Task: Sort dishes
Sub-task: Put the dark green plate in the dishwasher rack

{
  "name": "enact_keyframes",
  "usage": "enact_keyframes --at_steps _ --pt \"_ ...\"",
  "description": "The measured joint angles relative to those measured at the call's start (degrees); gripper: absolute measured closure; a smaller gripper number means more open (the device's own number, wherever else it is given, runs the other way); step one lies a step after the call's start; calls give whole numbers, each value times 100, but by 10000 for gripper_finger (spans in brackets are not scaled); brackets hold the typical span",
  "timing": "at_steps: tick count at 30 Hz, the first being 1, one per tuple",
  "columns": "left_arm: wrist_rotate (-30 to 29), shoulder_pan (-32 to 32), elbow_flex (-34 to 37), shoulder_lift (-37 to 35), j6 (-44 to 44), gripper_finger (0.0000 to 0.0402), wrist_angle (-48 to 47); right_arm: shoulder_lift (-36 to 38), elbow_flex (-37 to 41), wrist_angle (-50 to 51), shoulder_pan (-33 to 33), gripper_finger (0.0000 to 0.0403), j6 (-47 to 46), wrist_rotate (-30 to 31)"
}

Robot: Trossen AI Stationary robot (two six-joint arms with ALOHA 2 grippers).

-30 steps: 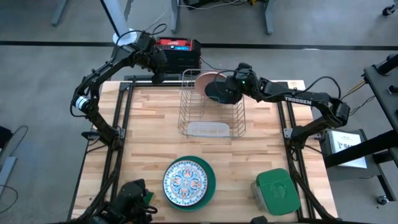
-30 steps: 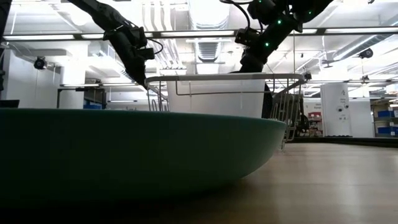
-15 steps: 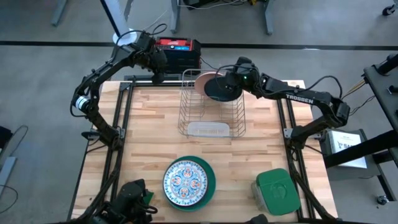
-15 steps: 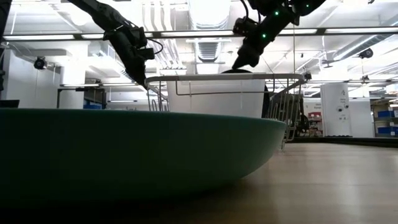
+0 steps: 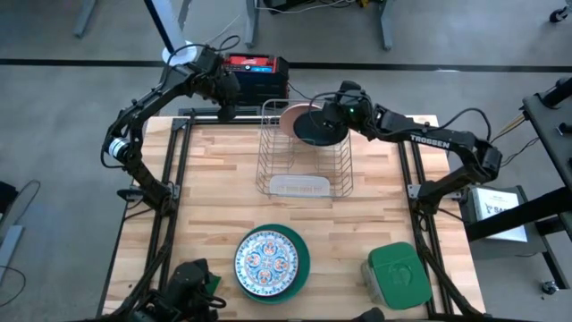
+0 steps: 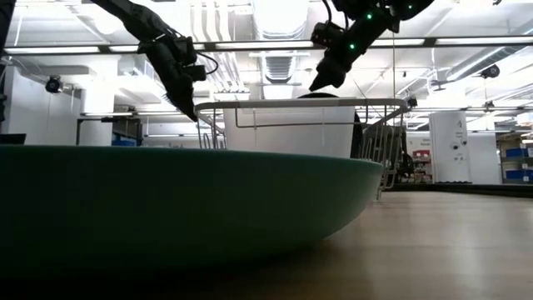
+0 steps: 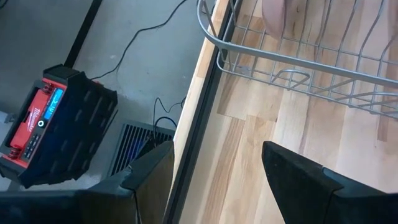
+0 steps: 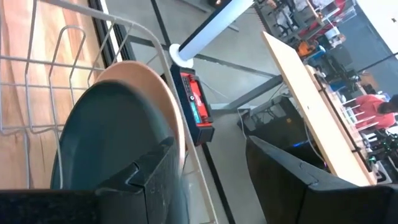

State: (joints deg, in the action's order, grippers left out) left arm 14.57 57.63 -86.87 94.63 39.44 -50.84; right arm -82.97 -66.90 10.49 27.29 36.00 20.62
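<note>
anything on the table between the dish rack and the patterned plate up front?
No. In the high view the stretch of table between the dish rack and the patterned plate is bare wood.

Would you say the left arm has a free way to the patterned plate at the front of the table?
Probably yes: the left gripper hangs open at the back edge beside the rack, and bare wood lies between it and the patterned plate.

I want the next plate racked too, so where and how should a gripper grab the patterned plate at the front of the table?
Grip the patterned plate by its rim, on a side where the green plate beneath it shows no margin. It lies flat, stacked on that plate, so only the thin edge offers a pinch. Come down from above, then tilt one finger under the rim, probably with the left gripper, which is open and idle.
</note>
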Motion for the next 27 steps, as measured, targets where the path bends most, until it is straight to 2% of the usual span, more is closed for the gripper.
enact_keyframes --at_steps 11,16,19,22,25,27 --pt "0 0 0 0 -2 169 -5 39 -111 332 0 217 -126 59" --pt "0 0 0 0 -2 169 -5 376 -153 612 -65 217 -38 677" --pt "0 0 0 0 -3 169 -11 708 -309 1241 -90 225 -469 663" --pt "0 0 0 0 -11 169 -16 982 -454 2124 -63 261 -1265 -57" --pt "0 1 0 0 -18 169 -16 1079 -466 2644 -27 330 -1845 -831" --pt "0 0 0 0 -50 169 -15 1078 -434 2870 -28 379 -2009 -1135"
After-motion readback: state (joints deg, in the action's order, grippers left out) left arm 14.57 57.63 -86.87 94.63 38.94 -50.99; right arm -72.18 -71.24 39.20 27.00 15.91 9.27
